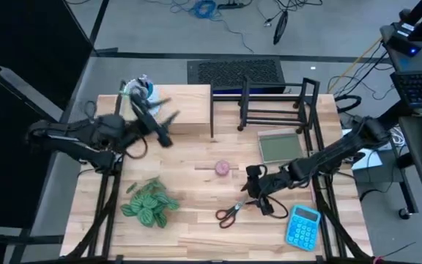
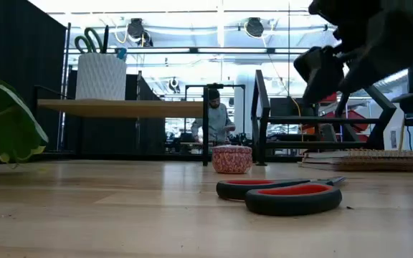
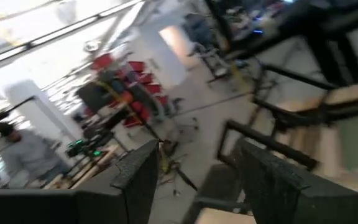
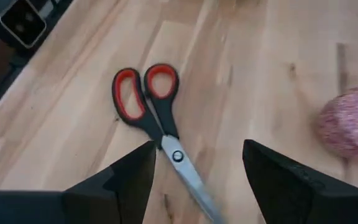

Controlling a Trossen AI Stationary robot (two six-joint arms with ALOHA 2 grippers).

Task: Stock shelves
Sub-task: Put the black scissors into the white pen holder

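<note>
Nearest the front edge of the counter (image 1: 196, 235) lies a blue calculator (image 1: 303, 226) toward the front right corner, and a bunch of green leaves (image 1: 149, 203) toward the front left. Between them, near the front edge, lie red-and-black scissors (image 1: 230, 213), flat on the wood with blades shut and handles pointing to the front left. The right hand (image 1: 258, 196) hangs just above the blade end of the scissors, its two fingers spread apart and holding nothing; in the right wrist view the blades run down between the open fingers (image 4: 129, 177).

Farther in, about the middle of the counter, sits a small pink ball of string (image 1: 222, 168), well apart from the scissors. Beyond it to the right a spiral notebook (image 1: 278, 146) lies flat by the foot of the rack.

Along the back edge stand the two shelves. The pale wooden shelf (image 1: 182, 110) takes the back left part, and a white cup (image 1: 142, 89) with scissors and pens stands on its left end. The black wire rack (image 1: 273, 106) stands just beside it toward the back right corner, its dividers upright. The left hand (image 1: 156, 121) hovers over the wooden shelf near the cup, fingers parted and gripping nothing.

Past the counter, a person (image 2: 214, 118) stands in the room.
</note>
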